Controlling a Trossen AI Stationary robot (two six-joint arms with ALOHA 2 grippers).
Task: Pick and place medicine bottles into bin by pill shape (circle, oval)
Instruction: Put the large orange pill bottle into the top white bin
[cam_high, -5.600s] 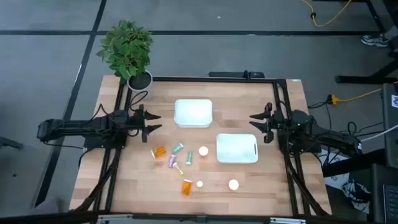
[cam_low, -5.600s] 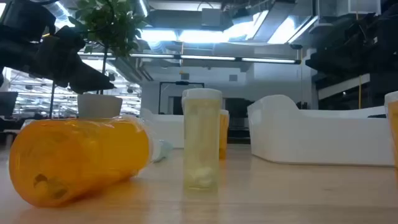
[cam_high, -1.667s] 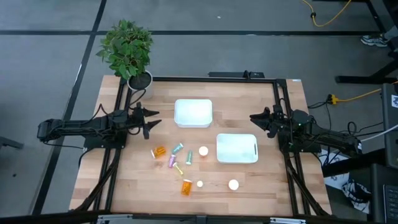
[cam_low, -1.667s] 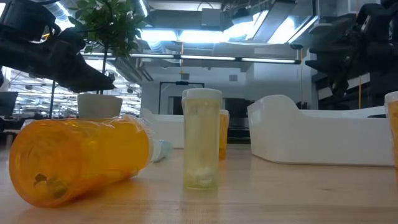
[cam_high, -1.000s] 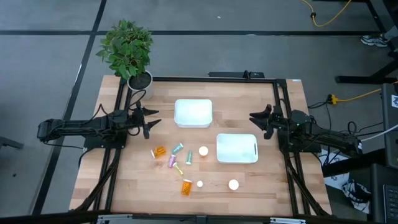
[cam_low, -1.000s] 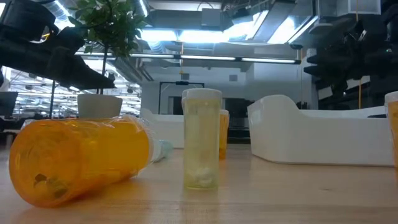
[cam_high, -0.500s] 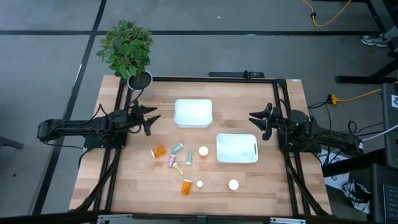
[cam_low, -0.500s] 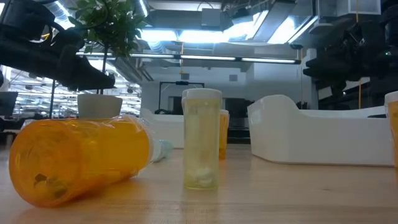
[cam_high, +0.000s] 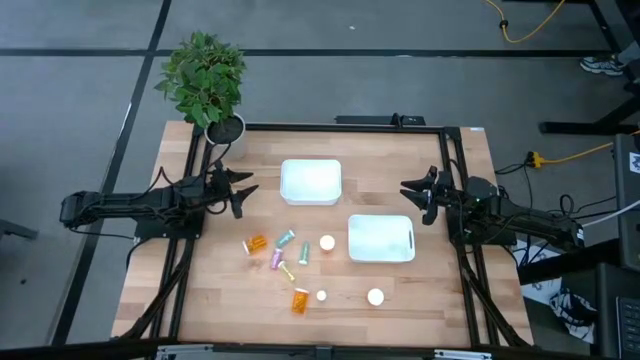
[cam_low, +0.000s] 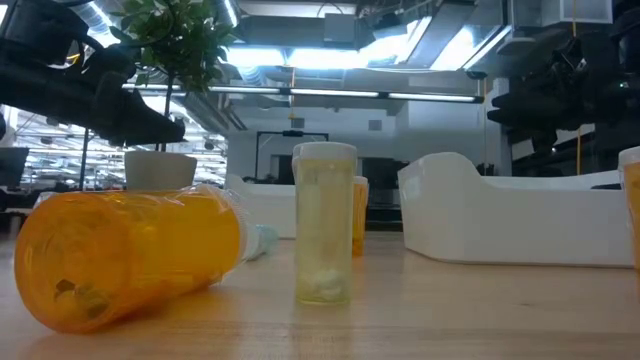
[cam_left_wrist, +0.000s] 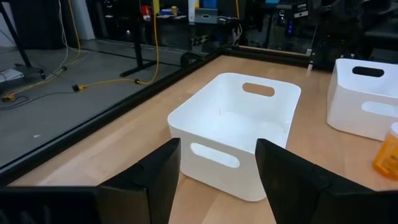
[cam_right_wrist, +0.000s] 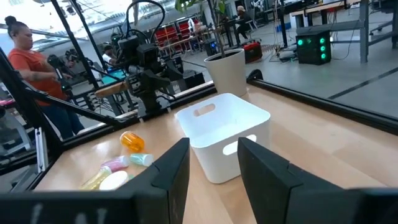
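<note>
Waiting spread-fingered at the frame's sides, left gripper (cam_high: 240, 190) and right gripper (cam_high: 415, 195) hold nothing; bottles (cam_high: 285, 255) lie scattered lower centre, both bins (cam_high: 311, 183) empty, sorting unstarted.

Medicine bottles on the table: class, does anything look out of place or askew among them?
Yes. Several medicine bottles lie tipped on their sides, such as the orange bottle, while the pale yellow bottle stands upright. Both white bins hold nothing.
</note>
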